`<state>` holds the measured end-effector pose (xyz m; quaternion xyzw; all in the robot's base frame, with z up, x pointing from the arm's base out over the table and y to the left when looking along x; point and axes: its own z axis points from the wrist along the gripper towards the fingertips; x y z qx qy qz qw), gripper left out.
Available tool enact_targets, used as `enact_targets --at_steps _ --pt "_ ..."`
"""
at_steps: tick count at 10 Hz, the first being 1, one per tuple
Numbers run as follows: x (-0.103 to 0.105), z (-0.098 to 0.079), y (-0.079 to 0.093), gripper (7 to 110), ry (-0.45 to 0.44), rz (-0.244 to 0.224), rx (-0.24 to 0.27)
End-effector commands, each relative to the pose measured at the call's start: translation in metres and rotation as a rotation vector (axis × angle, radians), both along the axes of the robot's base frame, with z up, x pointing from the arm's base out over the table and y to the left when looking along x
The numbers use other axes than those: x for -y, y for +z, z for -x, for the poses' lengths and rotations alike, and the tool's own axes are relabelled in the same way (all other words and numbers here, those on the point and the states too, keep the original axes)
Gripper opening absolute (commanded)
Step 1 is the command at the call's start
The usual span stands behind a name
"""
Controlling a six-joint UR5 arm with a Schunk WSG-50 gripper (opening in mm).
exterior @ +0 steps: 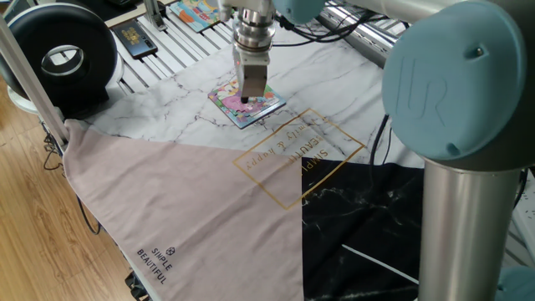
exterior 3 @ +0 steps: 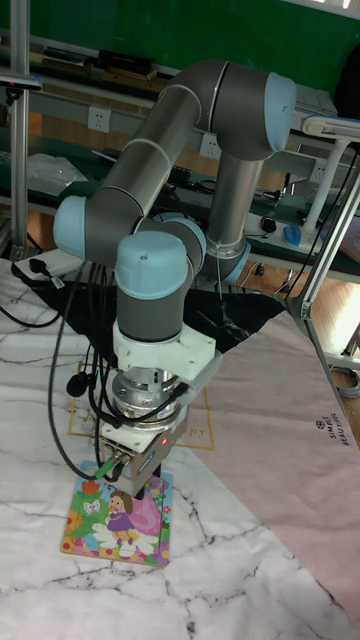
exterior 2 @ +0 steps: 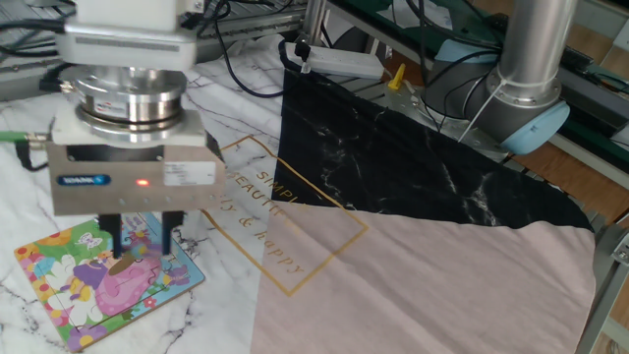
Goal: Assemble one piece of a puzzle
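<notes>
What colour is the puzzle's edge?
Light brown on the puzzle, clearest in the other fixed view.
</notes>
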<state>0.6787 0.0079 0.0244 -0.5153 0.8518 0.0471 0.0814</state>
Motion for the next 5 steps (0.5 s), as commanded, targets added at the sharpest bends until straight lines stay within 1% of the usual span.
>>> enact_targets --at_steps 1,2,4,5 --pt "-0.022 0.005 -0.005 7 0.104 -0.072 0.014" --pt "-0.022 0.009 -0.005 7 0.114 -0.067 0.003" --pt "-0.015 0.012 -0.008 7 0.144 -0.037 -0.007" --pt "-0.007 0.015 -0.01 7 0.148 -0.004 -0.02"
